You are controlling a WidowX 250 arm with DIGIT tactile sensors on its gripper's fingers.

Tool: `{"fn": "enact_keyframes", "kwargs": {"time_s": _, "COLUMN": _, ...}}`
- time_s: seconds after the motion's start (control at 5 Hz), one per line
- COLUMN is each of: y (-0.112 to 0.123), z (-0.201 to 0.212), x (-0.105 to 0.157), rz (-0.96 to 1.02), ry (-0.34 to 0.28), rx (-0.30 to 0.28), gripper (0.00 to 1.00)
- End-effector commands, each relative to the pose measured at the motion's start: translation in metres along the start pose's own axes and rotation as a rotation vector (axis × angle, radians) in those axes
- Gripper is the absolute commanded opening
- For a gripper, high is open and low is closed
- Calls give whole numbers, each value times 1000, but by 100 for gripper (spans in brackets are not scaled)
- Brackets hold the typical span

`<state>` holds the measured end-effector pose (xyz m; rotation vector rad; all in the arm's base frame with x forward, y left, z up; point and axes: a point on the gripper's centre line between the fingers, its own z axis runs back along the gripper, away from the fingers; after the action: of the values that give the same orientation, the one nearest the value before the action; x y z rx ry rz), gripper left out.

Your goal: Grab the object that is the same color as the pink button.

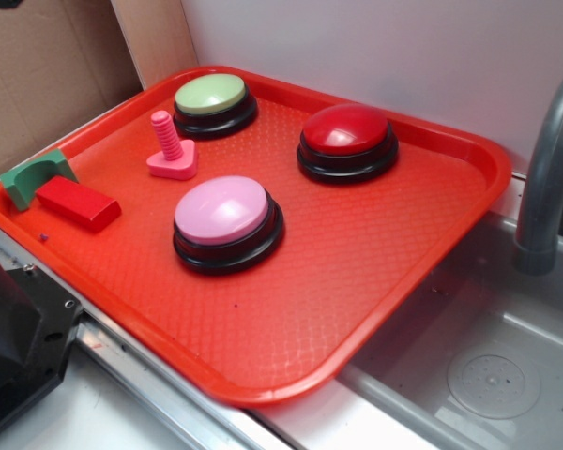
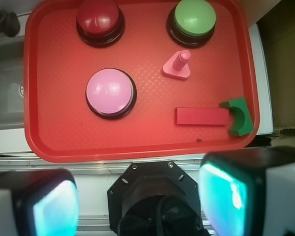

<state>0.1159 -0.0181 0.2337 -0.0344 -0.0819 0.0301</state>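
a: where is the bolt (image 1: 172,147) seen?
b: in the exterior view it is found in the upper left of the frame, standing upright on the red tray (image 1: 375,253). in the wrist view the bolt (image 2: 178,65) is seen right of centre, in the upper half.

a: what is placed around it?
b: the green button (image 1: 213,101) is set just behind it, toward the top edge. the pink button (image 1: 226,219) is set below and to the right of it, near the middle of the frame. the red button (image 1: 347,139) is placed further right. nothing is touched by the bolt.

a: and at the left edge?
b: a red block (image 1: 78,202) is laid flat there, with a green arch (image 1: 34,177) touching its end. both are kept apart from the bolt.

a: how are the fingers shown?
b: in the wrist view the gripper (image 2: 140,196) is seen at the bottom of the frame, below the tray's near rim. the fingers (image 2: 225,191) are spread wide, and nothing is held between them.

a: what is seen beyond the tray?
b: a grey sink (image 1: 479,366) and a faucet (image 1: 549,178) are shown at the right of the exterior view.
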Motion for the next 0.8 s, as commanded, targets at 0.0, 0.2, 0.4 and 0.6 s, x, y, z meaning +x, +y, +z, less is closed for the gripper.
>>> {"fn": "enact_keyframes", "kwargs": {"time_s": 0.0, "y": 0, "z": 0, "x": 0, "rz": 0, "ry": 0, "rx": 0, "gripper": 100}}
{"fn": "enact_keyframes", "kwargs": {"time_s": 0.2, "y": 30, "z": -30, "x": 34, "rz": 125, "ry": 43, "rx": 39, "gripper": 100}}
{"fn": "enact_keyframes", "kwargs": {"time_s": 0.4, "y": 44, "z": -60, "x": 81, "rz": 162, "ry": 33, "rx": 63, "gripper": 100}}
{"fn": "enact_keyframes", "kwargs": {"time_s": 0.6, "y": 53, "z": -88, "x": 100, "rz": 166, "ry": 19, "rx": 100, "gripper": 100}}
